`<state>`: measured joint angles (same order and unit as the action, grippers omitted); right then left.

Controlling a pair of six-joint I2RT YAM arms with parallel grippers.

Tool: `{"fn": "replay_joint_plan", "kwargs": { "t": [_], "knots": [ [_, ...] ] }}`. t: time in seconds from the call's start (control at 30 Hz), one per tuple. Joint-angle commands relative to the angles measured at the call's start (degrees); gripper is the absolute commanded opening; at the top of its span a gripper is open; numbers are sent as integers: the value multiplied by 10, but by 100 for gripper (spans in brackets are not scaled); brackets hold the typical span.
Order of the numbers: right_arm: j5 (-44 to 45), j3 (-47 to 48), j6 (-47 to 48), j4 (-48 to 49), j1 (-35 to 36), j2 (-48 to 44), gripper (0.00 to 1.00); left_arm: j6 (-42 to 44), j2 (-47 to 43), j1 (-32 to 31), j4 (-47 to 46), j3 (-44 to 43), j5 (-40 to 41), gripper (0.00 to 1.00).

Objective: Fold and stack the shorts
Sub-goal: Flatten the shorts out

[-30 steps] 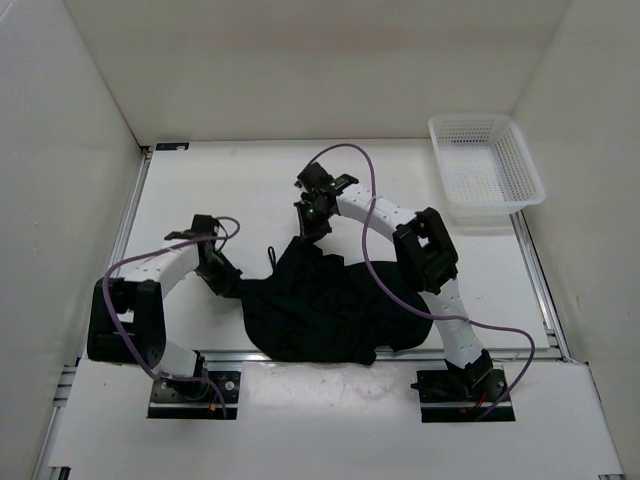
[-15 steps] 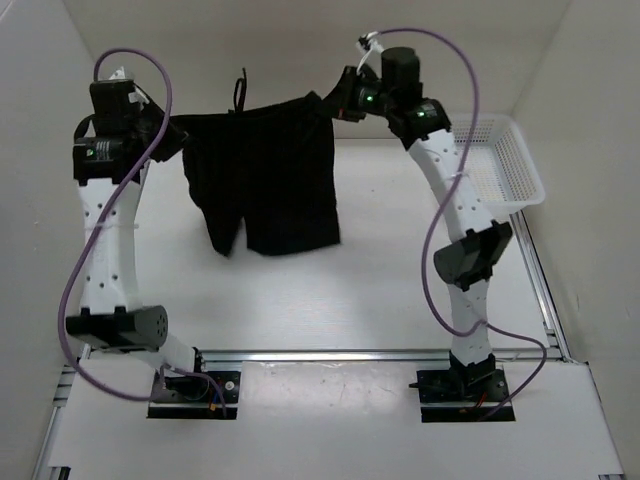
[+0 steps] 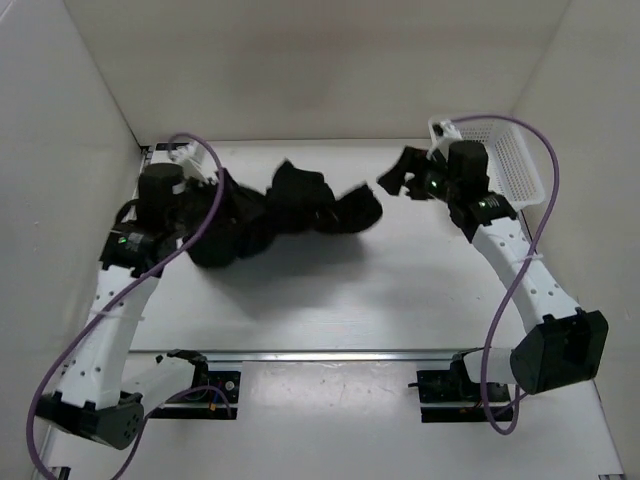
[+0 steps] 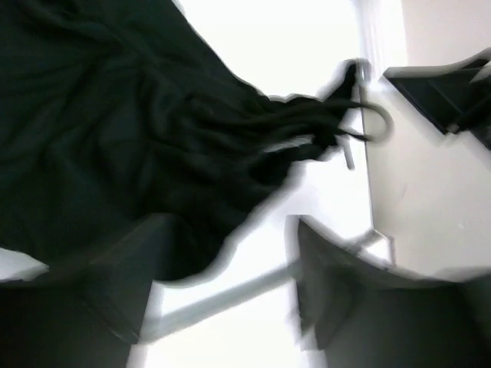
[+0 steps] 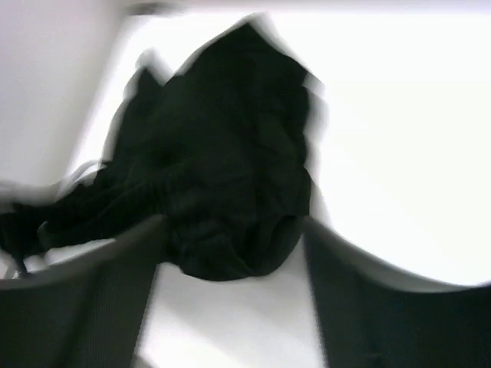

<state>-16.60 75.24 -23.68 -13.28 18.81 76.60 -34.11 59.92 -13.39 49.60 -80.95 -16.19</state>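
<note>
The black shorts (image 3: 300, 210) are falling bunched in a crumpled heap above the back middle of the table, blurred by motion. My left gripper (image 3: 222, 202) is at the heap's left end, hard to tell from the dark cloth. In the left wrist view the shorts (image 4: 115, 115) fill the upper left with the drawstring (image 4: 360, 126) trailing right, and my left gripper (image 4: 230, 284) is open with white table between its fingers. My right gripper (image 3: 397, 180) is just right of the heap. In the right wrist view it (image 5: 230, 307) stands open, the shorts (image 5: 222, 176) just beyond its fingertips.
A white mesh basket (image 3: 522, 165) stands at the back right corner, partly behind the right arm. White walls close in the table on three sides. A metal rail (image 3: 330, 354) runs along the near edge by the arm bases.
Both arms rose from the table, holding the shorts spread up high. Both grippers opened and let go, and the shorts are still falling in a bunched heap.
</note>
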Motion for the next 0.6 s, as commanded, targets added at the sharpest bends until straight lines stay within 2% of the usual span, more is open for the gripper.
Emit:
{"fn": "replay_joint_plan", "kwargs": {
  "t": [0.0,0.03,0.17,0.27,0.37,0.43,0.5,0.57],
  "knots": [
    [129,-126,23,10,-69,-49,88,-12,17,-48,-40,85,-25,87],
    [140,-149,16,4,-80,-66,89,-12,37,-72,-40,96,-32,96],
    [168,-197,-12,-24,-107,-151,87,5,73,-80,-35,75,-8,96],
    [142,-190,-39,-48,-99,-158,80,20,89,-39,-9,40,37,96],
    [121,-179,-73,-113,-45,-158,80,20,117,13,53,-7,105,87],
    [115,-185,-96,-130,-6,-152,82,13,130,47,89,-12,158,75],
    [100,-212,-147,-137,60,-144,84,6,141,108,126,-4,166,68],
    [100,-242,-181,-132,124,-125,85,1,141,149,126,24,132,66]
  ]
}}
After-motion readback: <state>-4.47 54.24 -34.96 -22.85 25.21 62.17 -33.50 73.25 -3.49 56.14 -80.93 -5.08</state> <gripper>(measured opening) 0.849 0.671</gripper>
